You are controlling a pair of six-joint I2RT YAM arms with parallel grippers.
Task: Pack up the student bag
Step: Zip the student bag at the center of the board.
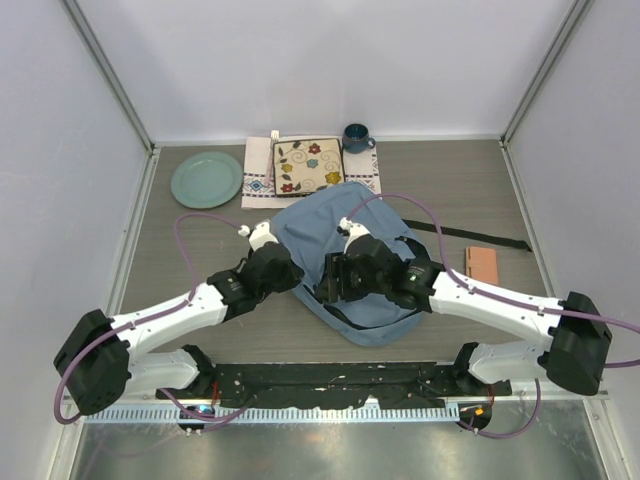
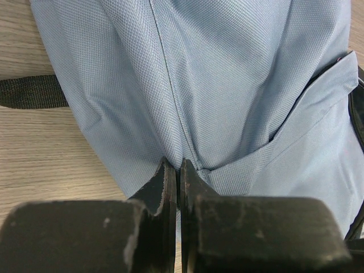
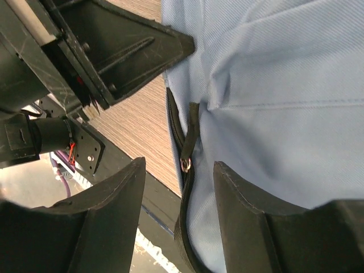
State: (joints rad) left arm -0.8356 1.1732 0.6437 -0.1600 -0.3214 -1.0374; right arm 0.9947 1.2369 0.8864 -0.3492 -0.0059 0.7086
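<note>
Tabletop [image 1: 470, 190], left arm [image 1: 190, 305] stretched onto student bag [image 1: 315, 225]

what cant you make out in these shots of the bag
- right wrist: whether the right gripper touches the zipper pull; the angle hides any contact
- top external: that zipper pull, hidden under the right wrist
- left wrist: how much student bag fabric the shut left gripper pinches, hidden between its fingers
- all views: the bag's inside, covered by fabric
- top external: brown flat thing, too small to name
</note>
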